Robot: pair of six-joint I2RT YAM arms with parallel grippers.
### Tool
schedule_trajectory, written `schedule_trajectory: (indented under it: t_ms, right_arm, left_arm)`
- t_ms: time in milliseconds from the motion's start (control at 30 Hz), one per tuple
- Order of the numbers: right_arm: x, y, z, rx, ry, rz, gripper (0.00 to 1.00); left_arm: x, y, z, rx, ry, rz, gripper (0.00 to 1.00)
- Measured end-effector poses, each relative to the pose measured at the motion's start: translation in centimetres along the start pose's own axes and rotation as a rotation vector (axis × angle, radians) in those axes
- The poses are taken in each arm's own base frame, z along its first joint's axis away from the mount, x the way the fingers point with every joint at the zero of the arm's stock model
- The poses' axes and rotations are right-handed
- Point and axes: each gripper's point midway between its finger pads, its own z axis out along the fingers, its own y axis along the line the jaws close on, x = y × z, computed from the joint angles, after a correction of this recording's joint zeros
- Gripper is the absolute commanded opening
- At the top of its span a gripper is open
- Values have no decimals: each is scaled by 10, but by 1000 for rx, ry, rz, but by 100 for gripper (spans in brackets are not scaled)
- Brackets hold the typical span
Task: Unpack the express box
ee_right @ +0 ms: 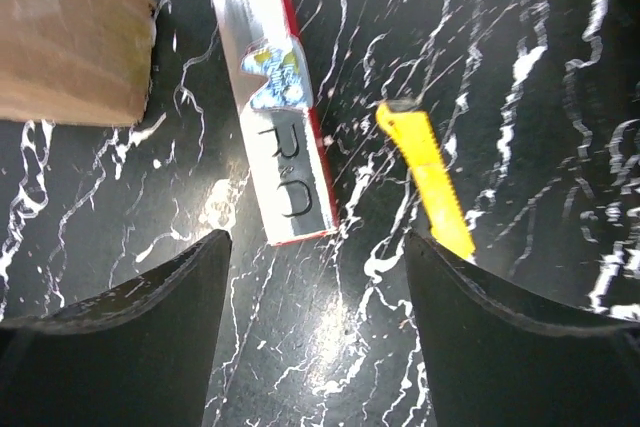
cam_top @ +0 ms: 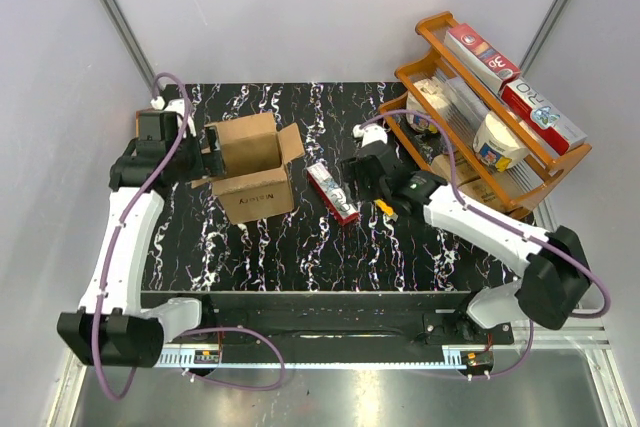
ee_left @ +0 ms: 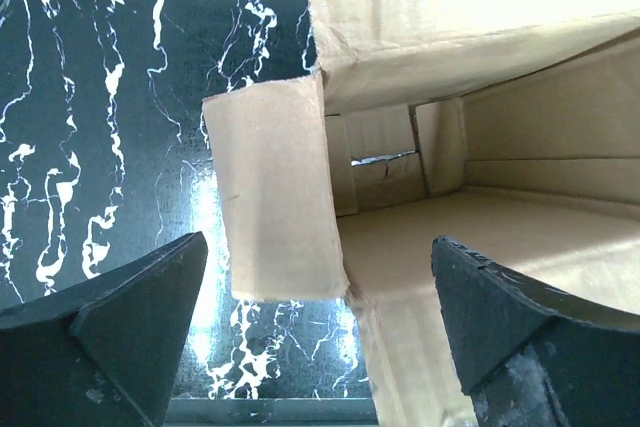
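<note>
Left wrist view shows the left gripper (ee_left: 320, 247) spread wide and empty, its fingers either side of a flap of the express box (ee_left: 500, 227), which stands open toward the table's (cam_top: 300, 247) left edge. The right gripper (ee_right: 315, 247) gapes above a red-edged carton (ee_right: 280, 137) and a yellow cutter (ee_right: 430, 177), holding nothing.

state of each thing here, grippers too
brown corrugated cardboard express box, upright, flaps open, nothing visible inside
long red-and-white printed carton, lying flat on black marbled table
yellow plastic utility knife, lying flat, unheld
left gripper, jaws open, empty
right gripper, jaws open, empty
</note>
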Motion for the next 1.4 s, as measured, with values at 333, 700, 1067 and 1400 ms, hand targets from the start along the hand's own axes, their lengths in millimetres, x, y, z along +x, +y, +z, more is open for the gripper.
schedule_trajectory:
  t_ms: [333, 700, 1067, 1400]
  right_arm:
    - [-93, -31, -94, 141, -235, 42, 80]
    - [-138, -71, -218, 190, -475, 67, 82]
    - [-158, -102, -322, 153, -819, 97, 81]
    - [-160, -100, -322, 145, -841, 64, 82]
  left_arm:
    - [-10, 0, -72, 14, -207, -37, 99]
    - [6, -23, -183, 209, -495, -82, 99]
    - [2, -26, -227, 241, -614, -19, 99]
    - [4, -22, -227, 220, -609, -16, 99]
